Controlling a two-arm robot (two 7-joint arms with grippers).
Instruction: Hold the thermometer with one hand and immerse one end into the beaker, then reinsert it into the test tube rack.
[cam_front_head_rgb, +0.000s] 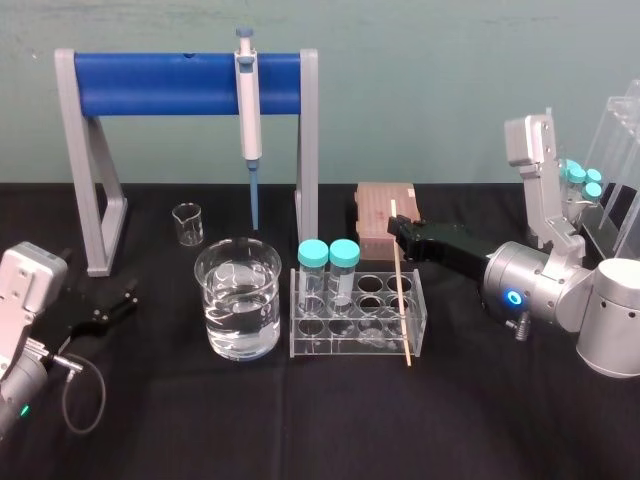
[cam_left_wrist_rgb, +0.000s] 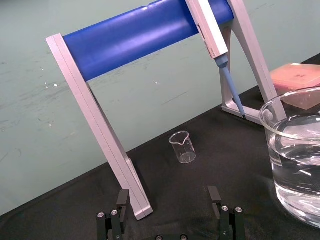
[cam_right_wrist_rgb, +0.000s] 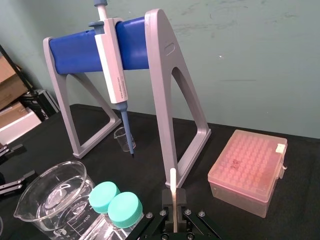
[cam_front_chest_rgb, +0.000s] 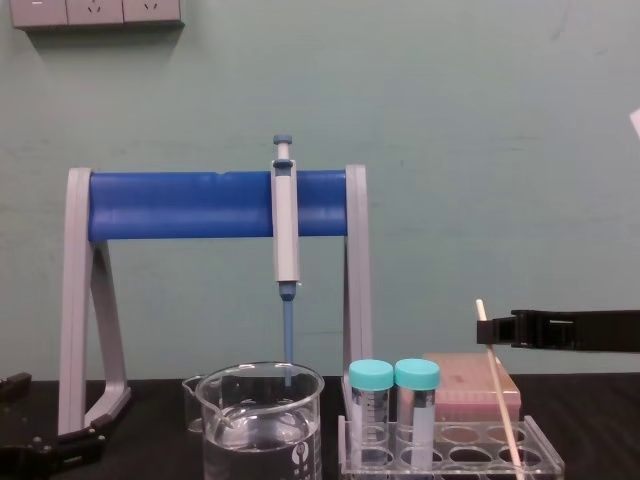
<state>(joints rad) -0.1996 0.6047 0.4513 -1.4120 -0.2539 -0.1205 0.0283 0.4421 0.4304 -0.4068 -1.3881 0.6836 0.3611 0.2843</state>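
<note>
head view: the thermometer (cam_front_head_rgb: 401, 285) leans in the right end of the test tube rack (cam_front_head_rgb: 340, 345), just right of centre, and the right gripper (cam_front_head_rgb: 393, 228), reaching in from the right edge, is clenched on the rod near its top. the beaker (cam_front_head_rgb: 238, 298), part full of clear liquid, stands just left of the rack. the left gripper (cam_front_head_rgb: 118, 300) lies at the lower left, well apart from the beaker. left wrist view: the left gripper (cam_left_wrist_rgb: 168, 192) at the bottom edge has its jaws released, nothing between them; a small beaker (cam_left_wrist_rgb: 182, 147) is at centre, the beaker (cam_left_wrist_rgb: 295, 165) at the right edge. right wrist view: the thermometer (cam_right_wrist_rgb: 173, 180) rises from the pinching fingers (cam_right_wrist_rgb: 166, 202) at bottom centre, a pink tip box (cam_right_wrist_rgb: 250, 170) to the right. chest view: the thermometer (cam_front_chest_rgb: 497, 385) slants from the right gripper (cam_front_chest_rgb: 500, 330) down into the rack (cam_front_chest_rgb: 450, 452) at the lower right.
</note>
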